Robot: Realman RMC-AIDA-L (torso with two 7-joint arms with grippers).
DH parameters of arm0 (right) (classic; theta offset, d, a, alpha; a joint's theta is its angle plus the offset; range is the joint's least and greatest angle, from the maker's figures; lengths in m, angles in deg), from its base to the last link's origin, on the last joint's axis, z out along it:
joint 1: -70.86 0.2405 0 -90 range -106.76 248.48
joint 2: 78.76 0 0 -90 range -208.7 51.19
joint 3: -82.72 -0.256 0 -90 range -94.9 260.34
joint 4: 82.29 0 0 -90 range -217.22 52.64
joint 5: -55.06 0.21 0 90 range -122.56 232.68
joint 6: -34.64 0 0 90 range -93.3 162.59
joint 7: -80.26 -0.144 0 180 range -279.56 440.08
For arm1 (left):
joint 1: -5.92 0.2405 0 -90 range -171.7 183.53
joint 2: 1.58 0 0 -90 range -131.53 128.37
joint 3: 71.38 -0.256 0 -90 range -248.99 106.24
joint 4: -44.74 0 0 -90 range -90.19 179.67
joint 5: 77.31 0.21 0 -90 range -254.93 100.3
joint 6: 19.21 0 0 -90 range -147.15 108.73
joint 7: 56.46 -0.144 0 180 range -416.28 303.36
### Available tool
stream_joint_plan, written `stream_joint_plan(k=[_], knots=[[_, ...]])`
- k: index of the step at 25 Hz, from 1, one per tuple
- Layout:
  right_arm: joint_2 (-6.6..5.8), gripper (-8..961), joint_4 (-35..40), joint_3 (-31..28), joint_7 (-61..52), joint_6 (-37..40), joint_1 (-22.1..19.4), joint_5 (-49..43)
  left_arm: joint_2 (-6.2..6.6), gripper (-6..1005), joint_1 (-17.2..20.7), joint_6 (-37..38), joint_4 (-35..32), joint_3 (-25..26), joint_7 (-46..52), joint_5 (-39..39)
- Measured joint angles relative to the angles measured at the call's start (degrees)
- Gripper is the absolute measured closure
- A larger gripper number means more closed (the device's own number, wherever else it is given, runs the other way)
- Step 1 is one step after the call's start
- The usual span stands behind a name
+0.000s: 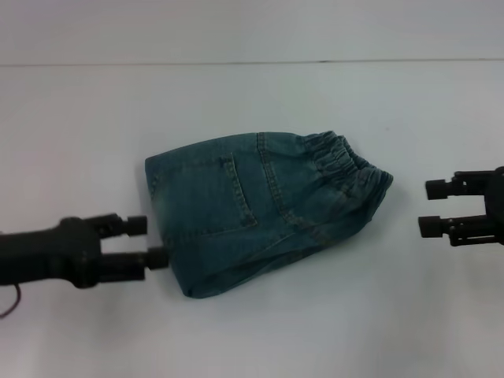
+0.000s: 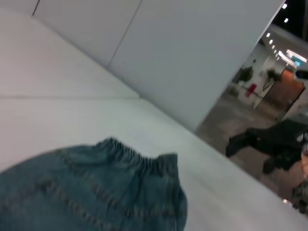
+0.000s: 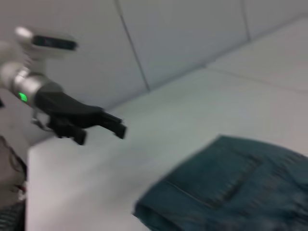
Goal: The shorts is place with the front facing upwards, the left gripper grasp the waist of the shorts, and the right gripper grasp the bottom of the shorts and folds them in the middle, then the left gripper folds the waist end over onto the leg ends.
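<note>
The shorts (image 1: 252, 213) lie folded on the white table, blue-green denim with a stitched patch pocket facing up. The gathered waist (image 1: 346, 161) points to the right, and the leg ends (image 1: 161, 205) are at the left. My left gripper (image 1: 155, 241) is open at the left edge of the shorts, its fingertips in the air well above the table. My right gripper (image 1: 424, 208) is open and hangs apart from the cloth, right of the waist. The left wrist view shows the waist (image 2: 139, 161) with the right gripper (image 2: 248, 156) beyond it. The right wrist view shows the shorts (image 3: 231, 192) and the left gripper (image 3: 102, 135).
The white table (image 1: 252, 102) runs to a back edge with a pale wall behind it. Beyond the table's side the left wrist view shows a room floor (image 2: 231, 115) with lamps and furniture.
</note>
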State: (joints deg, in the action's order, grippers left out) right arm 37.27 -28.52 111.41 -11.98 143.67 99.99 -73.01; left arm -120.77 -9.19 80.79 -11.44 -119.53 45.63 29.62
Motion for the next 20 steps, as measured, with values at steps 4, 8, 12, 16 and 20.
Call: stream_joint_plan(k=[4,8,12,16,20], knots=[[-0.01,180,-0.21,0.63,-0.38,-1.92,-0.09,-0.87,-0.93,111,-0.41,-1.86,-0.14,-0.02,-0.04,2.91],[0.4,159,-0.23,1.2,-0.53,-3.95,0.02,-2.18,-1.16,112,-0.56,-3.5,-0.16,-0.28,-0.18,4.11],[0.65,159,-0.27,1.37,-0.57,-4.98,0.01,-2.36,-1.52,111,-0.93,-4.01,-0.24,-0.16,-0.23,5.17],[0.76,159,-0.26,1.45,-0.58,-5.03,-0.01,-2.36,-1.57,111,-1.13,-4.03,-0.24,-0.07,-0.23,5.52],[1.01,159,-0.24,1.44,-0.42,-5.72,0.05,-2.38,-1.58,111,-1.31,-4.03,-0.25,-0.18,-0.21,5.66]])
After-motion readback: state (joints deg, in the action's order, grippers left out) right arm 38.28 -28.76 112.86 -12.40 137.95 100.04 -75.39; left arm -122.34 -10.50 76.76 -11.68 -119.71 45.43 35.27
